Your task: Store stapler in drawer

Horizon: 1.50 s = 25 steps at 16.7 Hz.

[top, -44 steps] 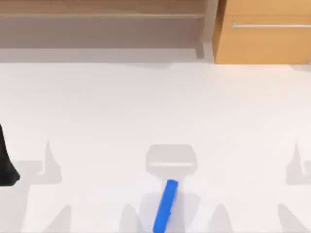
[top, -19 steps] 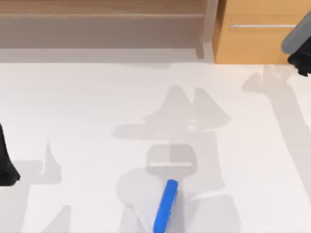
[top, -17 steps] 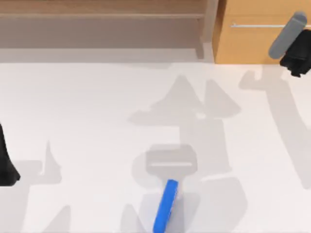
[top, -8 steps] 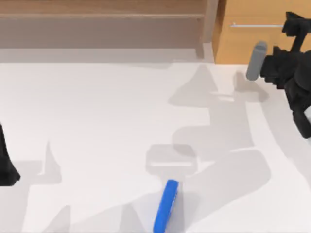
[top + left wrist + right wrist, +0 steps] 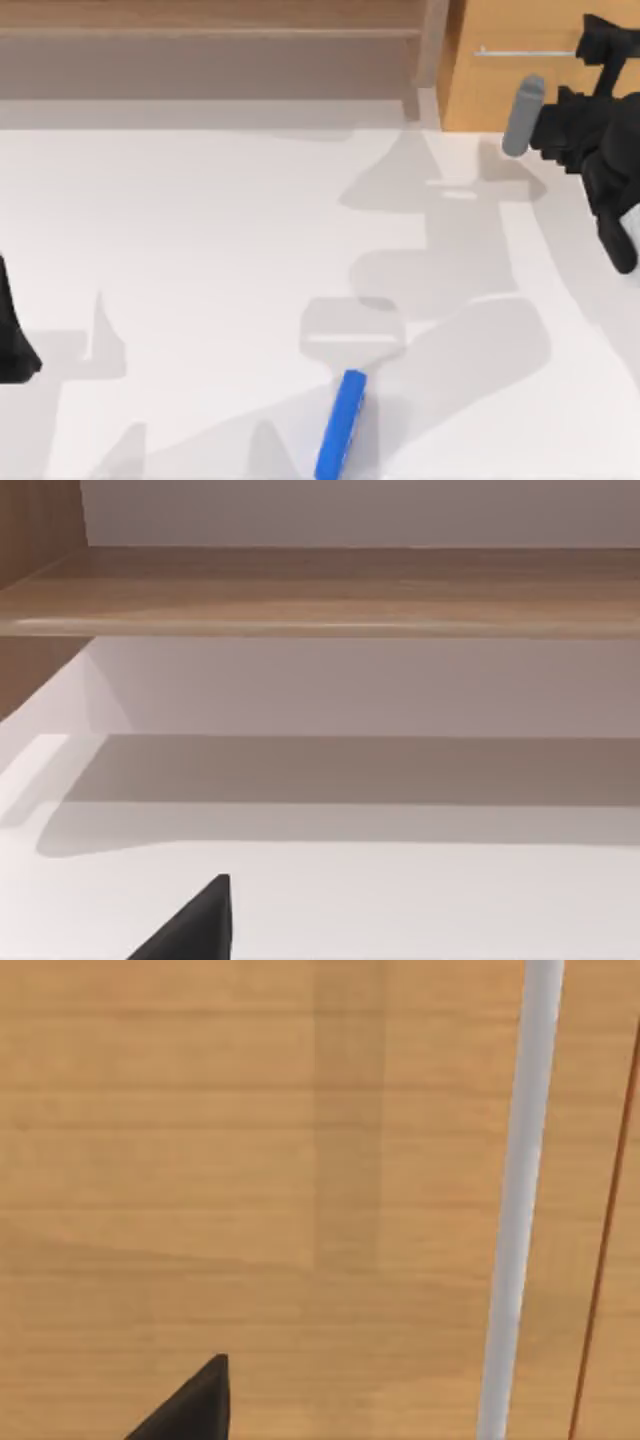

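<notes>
The blue stapler (image 5: 340, 425) lies flat on the white table near the front edge, slightly slanted, with nothing touching it. The orange-brown drawer (image 5: 520, 90) stands closed at the back right, its thin silver handle (image 5: 525, 52) running across the front. My right gripper (image 5: 598, 42) is up against the drawer front at the handle's right end, with the arm's grey cylinder (image 5: 523, 115) trailing to its left. The right wrist view looks close onto the wooden drawer front (image 5: 250, 1160) and the handle (image 5: 520, 1200). My left gripper (image 5: 12, 345) stays parked at the table's left edge.
A brown-grey shelf unit (image 5: 200, 50) runs along the back left, beside the drawer, and its wooden shelf board (image 5: 320, 590) shows in the left wrist view. The white table (image 5: 200, 250) spreads wide between the stapler and the drawer.
My right arm came in from the right edge and swung down in front of the drawer, then edged closer to the handle. The stapler and the left arm have not moved.
</notes>
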Tool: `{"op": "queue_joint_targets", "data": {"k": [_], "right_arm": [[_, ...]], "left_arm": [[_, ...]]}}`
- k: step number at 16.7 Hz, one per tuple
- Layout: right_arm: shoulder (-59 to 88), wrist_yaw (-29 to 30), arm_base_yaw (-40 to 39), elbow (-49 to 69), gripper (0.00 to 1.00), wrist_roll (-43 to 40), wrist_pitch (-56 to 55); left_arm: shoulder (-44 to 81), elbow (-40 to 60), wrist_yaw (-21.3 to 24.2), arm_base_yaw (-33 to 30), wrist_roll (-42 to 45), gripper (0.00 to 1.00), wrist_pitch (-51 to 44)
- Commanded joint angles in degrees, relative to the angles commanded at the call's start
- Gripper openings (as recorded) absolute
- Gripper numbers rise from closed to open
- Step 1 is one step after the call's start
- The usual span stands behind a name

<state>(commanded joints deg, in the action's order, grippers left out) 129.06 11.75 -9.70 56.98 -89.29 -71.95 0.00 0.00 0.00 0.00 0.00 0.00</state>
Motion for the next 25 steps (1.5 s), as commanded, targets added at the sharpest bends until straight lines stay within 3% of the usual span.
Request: {"op": "queue_joint_targets", "data": {"k": [7, 20, 25], "right_arm": [[1.7, -0.3, 0.3, 3.8, 1.00, 0.0, 2.1], [1.7, -0.3, 0.3, 3.8, 0.02, 0.0, 2.1], [1.7, -0.3, 0.3, 3.8, 0.00, 0.0, 2.1]], "left_arm": [[0.0, 0.0, 0.0, 0.0, 0.0, 1.00, 0.0], [0.0, 0.0, 0.0, 0.0, 0.0, 1.00, 0.0], [0.0, 0.0, 0.0, 0.0, 0.0, 1.00, 0.0]]}}
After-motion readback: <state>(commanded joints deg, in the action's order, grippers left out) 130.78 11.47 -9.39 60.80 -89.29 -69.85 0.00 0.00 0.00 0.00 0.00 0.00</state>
